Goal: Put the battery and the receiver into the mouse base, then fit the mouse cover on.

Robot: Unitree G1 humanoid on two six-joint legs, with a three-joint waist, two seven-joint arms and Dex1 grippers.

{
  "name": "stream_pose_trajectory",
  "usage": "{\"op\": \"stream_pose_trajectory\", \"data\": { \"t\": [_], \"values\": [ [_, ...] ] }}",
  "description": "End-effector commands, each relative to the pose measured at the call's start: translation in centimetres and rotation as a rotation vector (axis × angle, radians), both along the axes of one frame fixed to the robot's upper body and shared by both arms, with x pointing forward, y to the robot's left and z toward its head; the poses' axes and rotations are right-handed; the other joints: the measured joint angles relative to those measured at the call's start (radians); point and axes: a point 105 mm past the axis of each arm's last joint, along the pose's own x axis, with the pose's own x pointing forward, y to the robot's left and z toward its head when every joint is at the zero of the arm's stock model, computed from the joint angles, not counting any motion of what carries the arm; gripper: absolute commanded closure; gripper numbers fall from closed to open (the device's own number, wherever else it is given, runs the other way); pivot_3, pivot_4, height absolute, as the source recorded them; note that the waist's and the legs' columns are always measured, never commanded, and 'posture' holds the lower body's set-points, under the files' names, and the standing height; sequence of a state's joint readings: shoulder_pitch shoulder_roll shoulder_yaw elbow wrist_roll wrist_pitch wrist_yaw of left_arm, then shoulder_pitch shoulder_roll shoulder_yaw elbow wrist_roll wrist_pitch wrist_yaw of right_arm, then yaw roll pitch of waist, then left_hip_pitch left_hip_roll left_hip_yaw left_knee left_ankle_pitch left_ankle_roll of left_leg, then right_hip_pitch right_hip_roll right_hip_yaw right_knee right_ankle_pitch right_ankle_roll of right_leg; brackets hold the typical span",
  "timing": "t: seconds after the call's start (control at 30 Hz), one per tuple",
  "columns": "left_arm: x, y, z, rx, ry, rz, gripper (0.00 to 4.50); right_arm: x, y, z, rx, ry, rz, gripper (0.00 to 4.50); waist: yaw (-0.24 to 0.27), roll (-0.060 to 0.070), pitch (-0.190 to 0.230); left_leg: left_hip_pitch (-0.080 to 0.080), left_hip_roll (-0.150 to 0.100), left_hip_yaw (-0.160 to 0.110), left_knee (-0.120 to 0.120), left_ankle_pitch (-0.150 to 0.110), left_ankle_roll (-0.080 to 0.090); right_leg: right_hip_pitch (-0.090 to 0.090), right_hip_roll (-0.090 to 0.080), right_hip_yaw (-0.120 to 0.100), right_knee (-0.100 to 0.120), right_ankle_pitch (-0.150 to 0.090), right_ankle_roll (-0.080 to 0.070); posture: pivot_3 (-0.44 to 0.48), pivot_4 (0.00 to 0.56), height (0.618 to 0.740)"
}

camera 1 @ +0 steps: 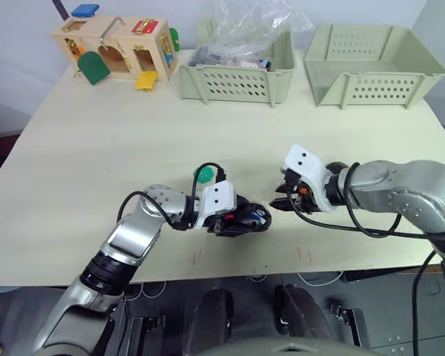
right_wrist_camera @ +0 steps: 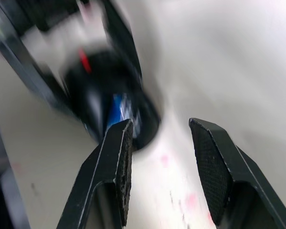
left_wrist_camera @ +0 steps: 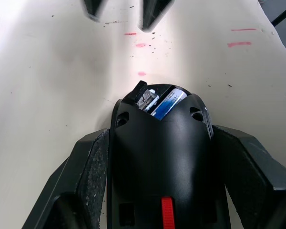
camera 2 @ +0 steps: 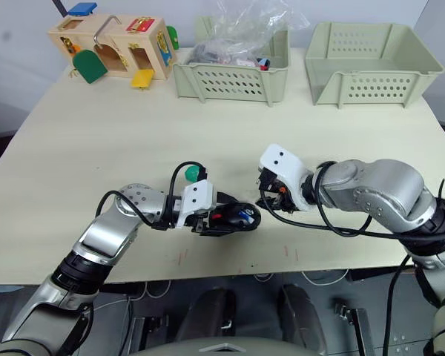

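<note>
Gripping the base [left_wrist_camera: 162, 162] on the worktop [camera 1: 133, 148], left claw [camera 1: 241, 219] clamps its sides; battery [left_wrist_camera: 168, 102] sits inside. Right claw [right_wrist_camera: 159, 157] gapes empty just beside the base.

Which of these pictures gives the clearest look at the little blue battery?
The left wrist view: the battery lies sharp and close in the open end of the mouse base, which the left gripper clamps. The right wrist view shows it as a blurred blue streak beyond the open right gripper. The head views show a tiny blue speck.
</note>
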State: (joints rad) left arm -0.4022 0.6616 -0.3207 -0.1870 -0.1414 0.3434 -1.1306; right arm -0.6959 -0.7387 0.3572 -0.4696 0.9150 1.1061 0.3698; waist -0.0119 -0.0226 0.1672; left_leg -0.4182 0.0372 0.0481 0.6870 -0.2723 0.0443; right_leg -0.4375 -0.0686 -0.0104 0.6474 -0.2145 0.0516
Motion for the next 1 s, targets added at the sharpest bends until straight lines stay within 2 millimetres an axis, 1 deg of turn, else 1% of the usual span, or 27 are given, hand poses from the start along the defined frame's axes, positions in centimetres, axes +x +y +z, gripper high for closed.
{"op": "stream_pose_trajectory", "data": {
  "t": [0.03,0.17,0.23,0.33,0.37,0.4,0.43,0.53,1.0],
  "values": [
    [-0.2,0.0,0.5,-0.002,-0.021,-0.009,1.64,-0.2,0.4,1.7,0.133,-0.158,0.014,2.54,0.001,0.0,0.0,0.0,0.0,0.0,0.0,0.0,0.0,0.0,0.0,0.0,0.0,0.0,0.0,0.0,0.15,0.74],
    [-0.1,0.1,0.4,0.004,-0.023,-0.007,1.64,0.1,-0.4,-0.5,0.19,-0.107,-0.064,2.54,0.001,0.0,0.0,0.0,0.0,0.0,0.0,0.0,0.0,0.0,0.0,0.0,0.0,0.0,0.0,0.0,0.15,0.74],
    [-0.1,0.2,0.3,0.011,-0.024,-0.007,1.64,0.1,-0.7,-1.3,0.148,-0.155,-0.05,2.54,0.001,0.0,0.0,0.0,0.0,0.001,0.0,0.0,0.0,0.0,0.0,0.0,0.0,0.0,0.0,0.0,0.15,0.74],
    [-0.1,0.3,0.1,0.02,-0.022,-0.006,1.64,-0.5,-0.6,-1.9,0.19,-0.12,-0.017,3.36,0.001,0.0,0.0,0.001,0.0,0.001,0.001,0.0,0.0,0.001,0.0,0.001,0.0,0.0,0.0,0.0,0.15,0.74],
    [-0.1,0.3,0.0,0.022,-0.021,-0.005,1.64,-0.6,-0.5,-2.0,0.206,-0.11,-0.017,3.82,0.0,0.0,0.0,0.002,0.0,0.001,0.001,0.0,0.0,0.002,0.001,0.001,0.0,0.0,0.0,0.0,0.15,0.74],
    [-0.1,0.4,-0.1,0.028,-0.019,-0.003,1.64,-0.5,-0.5,-2.1,0.194,-0.129,-0.01,4.38,0.0,0.0,0.0,0.002,0.0,0.0,0.0,0.0,0.0,0.002,0.001,0.001,0.0,0.0,0.0,0.0,0.15,0.74],
    [-0.1,0.4,-0.1,0.033,-0.017,-0.001,1.64,-0.5,-0.5,-2.2,0.186,-0.142,-0.003,4.46,0.0,0.0,0.0,0.003,0.001,0.0,0.0,0.0,0.0,0.002,0.002,0.001,0.0,0.0,0.0,0.0,0.15,0.74],
    [-0.1,0.4,-0.2,0.035,-0.011,0.001,1.64,-0.3,-0.4,-2.2,0.22,-0.122,-0.018,4.46,0.0,0.0,0.0,0.003,0.0,0.0,0.001,0.0,0.0,0.002,0.002,0.0,0.0,0.0,0.0,0.0,0.15,0.74],
    [-0.1,0.8,-0.7,0.052,0.002,0.004,1.64,-0.2,0.5,-3.4,0.206,-0.1,0.024,4.46,0.001,0.0,0.0,0.003,0.0,0.0,0.001,0.0,0.0,0.003,0.002,0.001,0.0,0.0,0.0,0.0,0.15,0.74]
  ]
}}
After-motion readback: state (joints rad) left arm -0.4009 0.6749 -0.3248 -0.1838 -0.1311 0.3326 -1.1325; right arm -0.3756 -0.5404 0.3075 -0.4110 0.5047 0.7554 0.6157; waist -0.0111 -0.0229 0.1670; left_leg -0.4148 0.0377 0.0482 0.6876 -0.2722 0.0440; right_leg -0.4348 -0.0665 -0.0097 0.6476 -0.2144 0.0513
